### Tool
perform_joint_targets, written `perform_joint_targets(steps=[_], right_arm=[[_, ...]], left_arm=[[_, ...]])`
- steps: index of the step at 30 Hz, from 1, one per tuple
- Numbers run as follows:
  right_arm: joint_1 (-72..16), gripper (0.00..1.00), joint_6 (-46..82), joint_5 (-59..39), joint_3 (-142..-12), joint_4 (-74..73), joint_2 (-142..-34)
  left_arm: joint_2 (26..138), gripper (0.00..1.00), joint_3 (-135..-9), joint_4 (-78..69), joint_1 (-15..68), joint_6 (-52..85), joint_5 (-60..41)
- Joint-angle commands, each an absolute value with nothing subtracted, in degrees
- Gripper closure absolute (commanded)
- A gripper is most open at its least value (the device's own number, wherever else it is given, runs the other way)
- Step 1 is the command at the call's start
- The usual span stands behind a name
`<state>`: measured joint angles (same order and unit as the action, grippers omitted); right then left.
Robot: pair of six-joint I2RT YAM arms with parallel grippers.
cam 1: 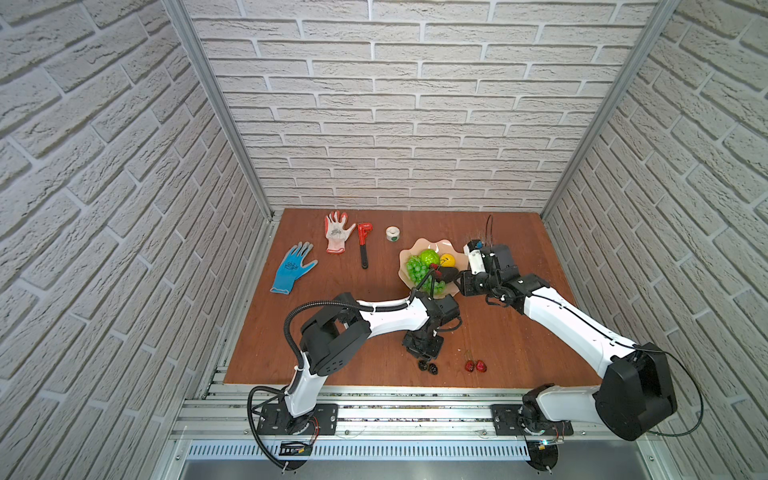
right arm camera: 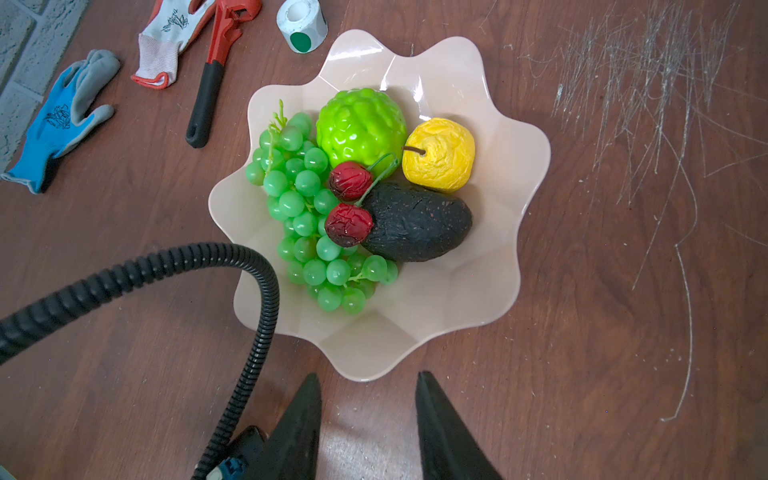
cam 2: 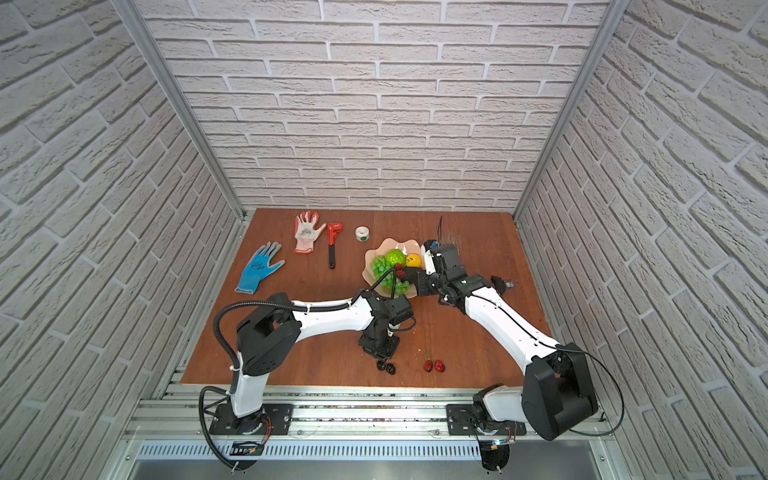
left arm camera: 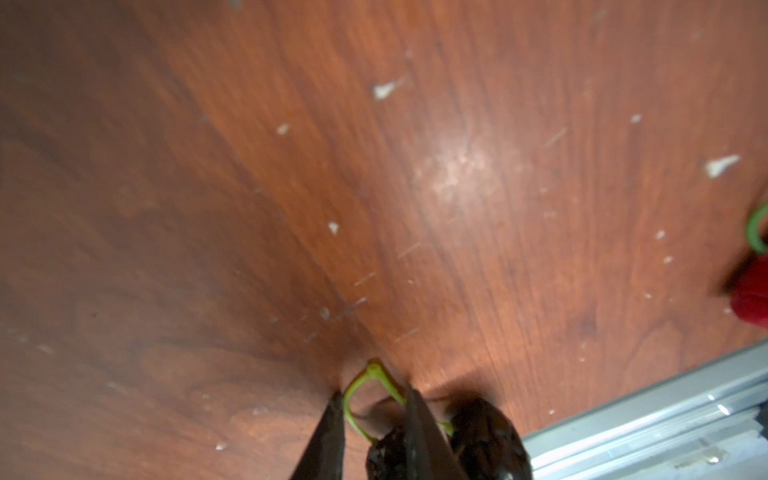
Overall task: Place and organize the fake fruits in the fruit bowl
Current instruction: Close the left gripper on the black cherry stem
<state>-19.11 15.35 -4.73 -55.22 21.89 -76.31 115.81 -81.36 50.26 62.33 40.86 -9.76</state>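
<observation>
Table (cam 1: 332,332): brown wood-grain board, pale flecks dotted across it.
Blue glove (cam 1: 293,268): flat on the left side, grey fingertips aimed at the back wall.
Red-white glove (cam 1: 337,231): further back and a little to the right, flat too, fingers to the back.
Wrench (cam 1: 364,245): red head, black handle, just beside that glove on its right, head rearward.
Tape roll (cam 1: 392,233): white, green dot on its outer face, right of the wrench head, apart from it.
Scratches (right arm camera: 648,83): a pale tangle at the back right of the board.
Walls (cam 1: 395,124): pale brick pattern on three sides.
Rails (cam 1: 395,399): aluminium, along the front edge.
</observation>
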Motion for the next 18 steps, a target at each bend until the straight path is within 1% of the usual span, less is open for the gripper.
perform_joint_targets(steps=[1, 4, 7, 9, 10, 18], right_arm=[[-18.9, 0.6, 14.2, -4.5, -54.0, 19.8, -74.1], [-18.8, 0.6, 14.2, -4.3, -53.9, 19.6, -73.9], [-18.8, 0.6, 14.2, -4.3, -53.8, 19.3, -73.7], [-18.7, 0.6, 14.2, -4.4, -53.8, 19.2, -73.6], [-18.7, 0.6, 14.2, -4.4, -53.7, 19.2, -73.6], [-18.6, 0.6, 14.4, -4.2, -53.5, 19.2, -73.3]], left_arm=[[118.7, 0.81, -80.9, 51.9, 62.5, 41.1, -8.1], [118.7, 0.9, -80.6, 51.5, 62.7, 41.4, -8.1], [118.4, 0.93, -80.6, 51.6, 62.6, 41.6, -7.4], [117.9, 0.97, -80.7, 51.7, 62.5, 41.7, -6.8], [117.5, 1.0, -80.6, 51.6, 62.5, 41.7, -6.6], [112.3, 1.0, -78.5, 48.9, 60.8, 42.9, -6.2]])
